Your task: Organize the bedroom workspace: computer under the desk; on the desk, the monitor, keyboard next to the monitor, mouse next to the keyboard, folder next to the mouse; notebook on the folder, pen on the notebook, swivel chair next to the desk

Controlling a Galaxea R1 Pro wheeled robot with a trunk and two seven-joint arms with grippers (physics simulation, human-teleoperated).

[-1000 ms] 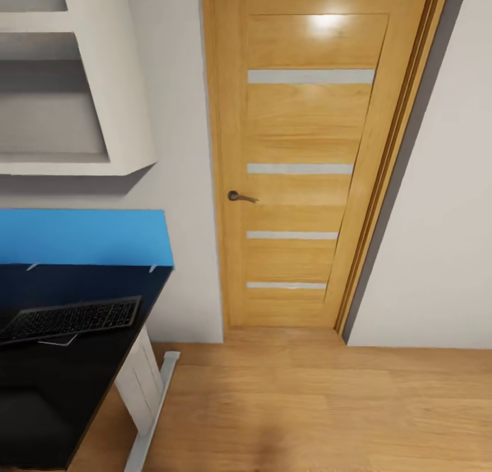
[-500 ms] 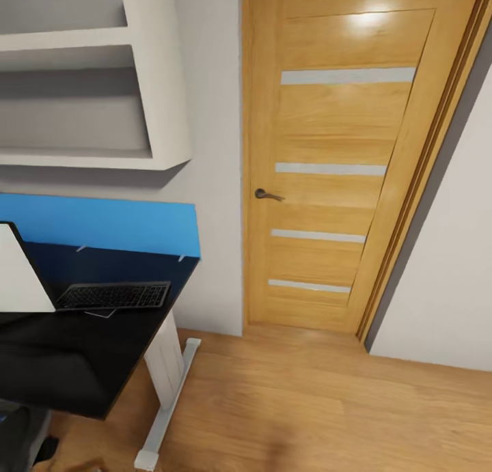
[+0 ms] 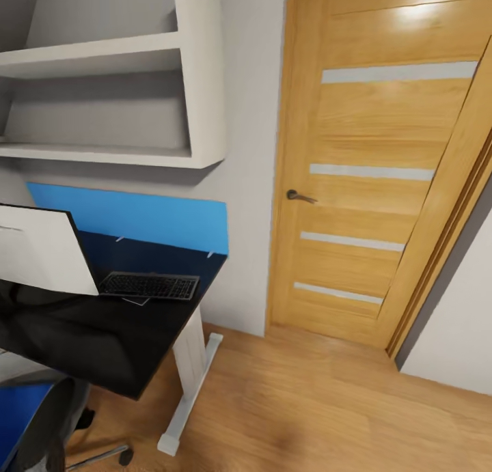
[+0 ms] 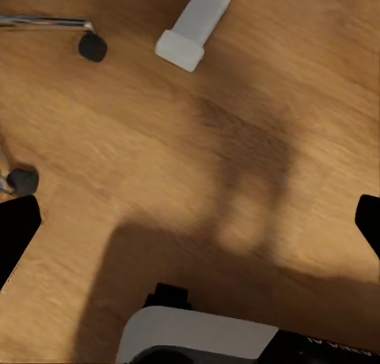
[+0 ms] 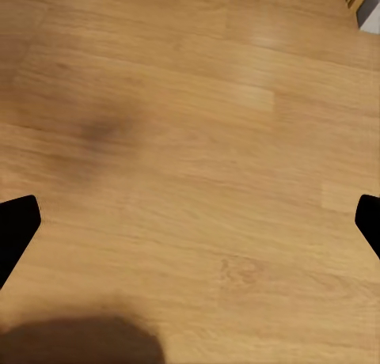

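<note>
Wooden floor (image 5: 190, 142) beneath empty tools

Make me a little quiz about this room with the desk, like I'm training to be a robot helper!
1. True or false: the keyboard lies on the black desk.
2. What stands right beside the keyboard? A) a lamp B) the monitor C) a mug
3. Fill in the gap: the blue folder lies on the seat of the ____.

Key
1. True.
2. B.
3. chair.
</note>
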